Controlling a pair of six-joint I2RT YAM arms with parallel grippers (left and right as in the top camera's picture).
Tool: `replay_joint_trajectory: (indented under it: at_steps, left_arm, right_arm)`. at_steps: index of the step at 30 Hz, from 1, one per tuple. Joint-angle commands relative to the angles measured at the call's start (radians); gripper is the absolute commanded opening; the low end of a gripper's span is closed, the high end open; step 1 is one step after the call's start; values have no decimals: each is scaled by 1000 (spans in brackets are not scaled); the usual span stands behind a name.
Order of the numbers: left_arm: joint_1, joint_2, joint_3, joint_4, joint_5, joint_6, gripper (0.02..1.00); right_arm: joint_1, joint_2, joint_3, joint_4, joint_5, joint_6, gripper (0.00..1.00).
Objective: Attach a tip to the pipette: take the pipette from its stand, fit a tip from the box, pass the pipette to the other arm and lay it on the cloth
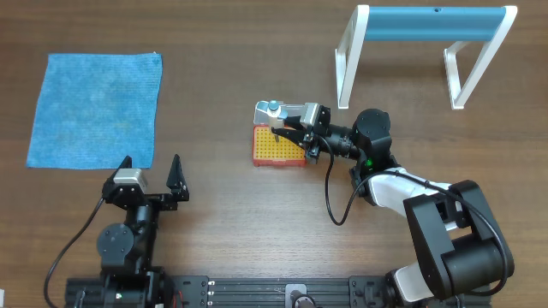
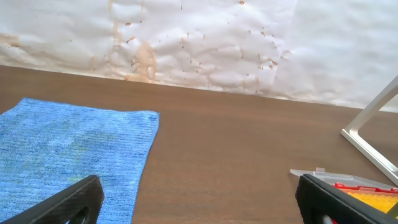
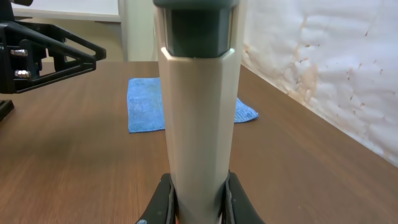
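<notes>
pipette parked over the tip box
right gripper pinches it, looks upright, box straight below mid-table; left gripper spread wide near the cloth.

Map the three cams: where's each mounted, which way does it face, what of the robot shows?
Top view: fixed above the table, looking down; both arms, left gripper open, right gripper holding the pipette by the tip box.
Left wrist view: on the left arm, facing across the table to the wall; own fingers at the edge.
Right wrist view: on the right arm, looking past the pipette toward the left gripper; own fingers clamp it.
Shared: cloth in all three; tip box in top and left wrist.
</notes>
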Motion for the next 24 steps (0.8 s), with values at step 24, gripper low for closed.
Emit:
replay_joint_trajectory:
  at_steps: [24]
  left_arm:
    - [-3, -8, -1, -9, -11, 13, 1000]
  right_arm:
    - [-6, -29, -28, 8, 24, 58, 80]
